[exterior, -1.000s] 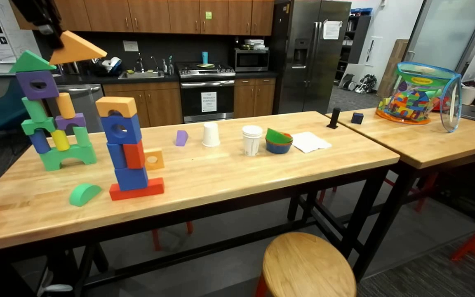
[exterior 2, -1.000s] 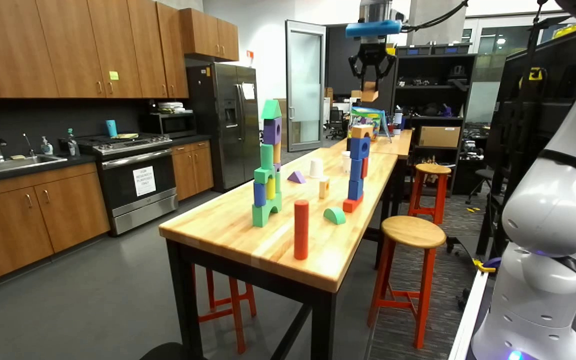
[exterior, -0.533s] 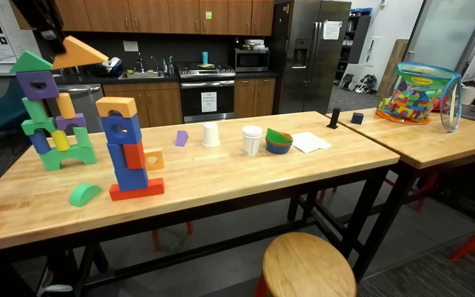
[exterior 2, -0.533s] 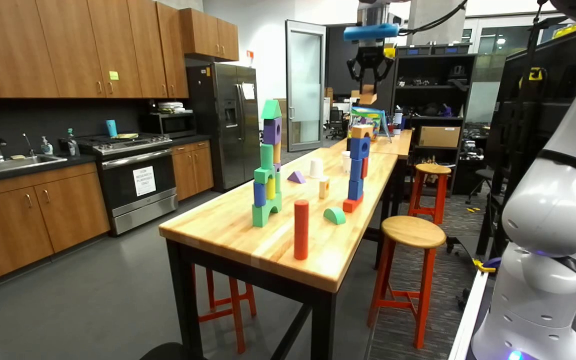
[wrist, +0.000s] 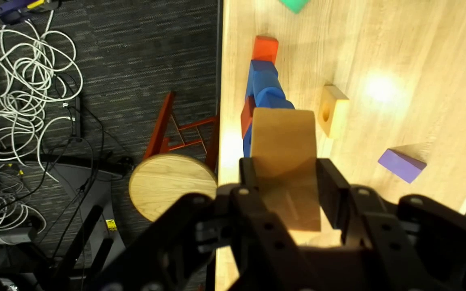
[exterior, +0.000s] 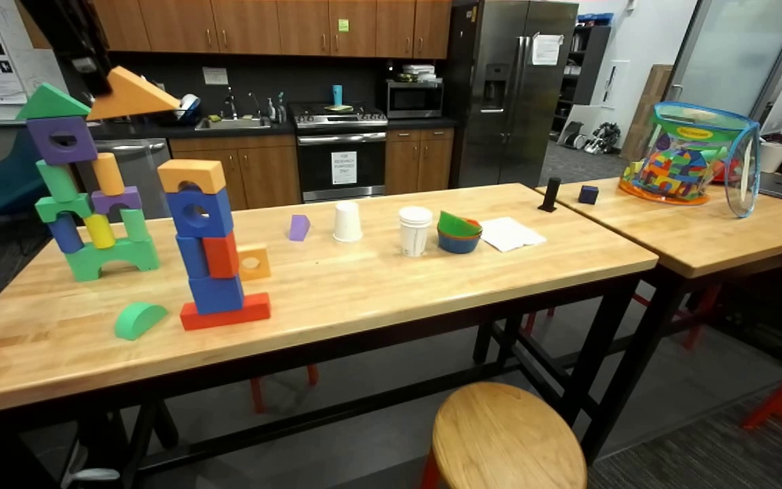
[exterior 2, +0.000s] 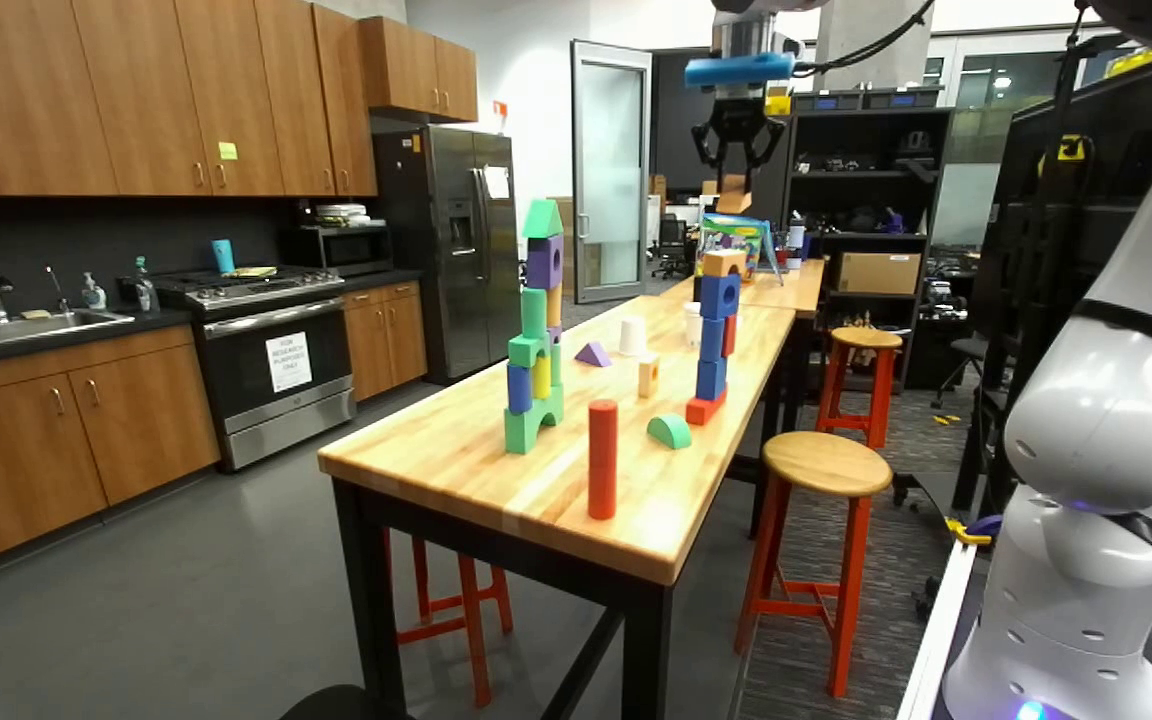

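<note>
In the wrist view, the gripper [wrist: 285, 176] clenched the orange triangular block [wrist: 284, 135] between its jaws, with one end jutting past them toward twelve o'clock

In both exterior views, wooden cabinets [exterior 2: 146, 90] line a wall [exterior 2: 106, 232] near a steel stove [exterior 2: 281, 365] and a dark refrigerator [exterior 2: 461, 270]. Beyond the wooden tabletop [exterior 2: 466, 450], a frosted glass door [exterior 2: 613, 170] stands open. 2 red-legged round stools [exterior 2: 826, 464] stand on dark carpet [wrist: 148, 52]; the kitchen floor [exterior 2: 226, 590] is smooth gray.
</note>
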You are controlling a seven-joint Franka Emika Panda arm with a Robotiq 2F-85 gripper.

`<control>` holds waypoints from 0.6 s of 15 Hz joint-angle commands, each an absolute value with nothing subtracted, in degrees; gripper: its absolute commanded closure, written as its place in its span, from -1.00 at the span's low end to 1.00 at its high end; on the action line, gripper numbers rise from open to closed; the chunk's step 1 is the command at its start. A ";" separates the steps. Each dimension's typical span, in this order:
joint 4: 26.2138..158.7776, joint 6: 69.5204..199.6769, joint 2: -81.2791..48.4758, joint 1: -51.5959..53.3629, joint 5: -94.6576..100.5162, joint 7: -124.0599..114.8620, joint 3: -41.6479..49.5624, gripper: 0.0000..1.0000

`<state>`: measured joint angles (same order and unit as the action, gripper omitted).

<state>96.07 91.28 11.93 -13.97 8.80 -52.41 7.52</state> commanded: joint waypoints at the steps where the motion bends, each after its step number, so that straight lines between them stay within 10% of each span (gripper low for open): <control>1: 95.19 90.72 11.08 -13.53 7.13 -52.80 8.24 0.70; 9: 94.37 90.88 9.39 -13.69 4.26 -57.26 8.58 0.70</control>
<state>95.99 91.32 10.53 -13.98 5.56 -54.48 8.09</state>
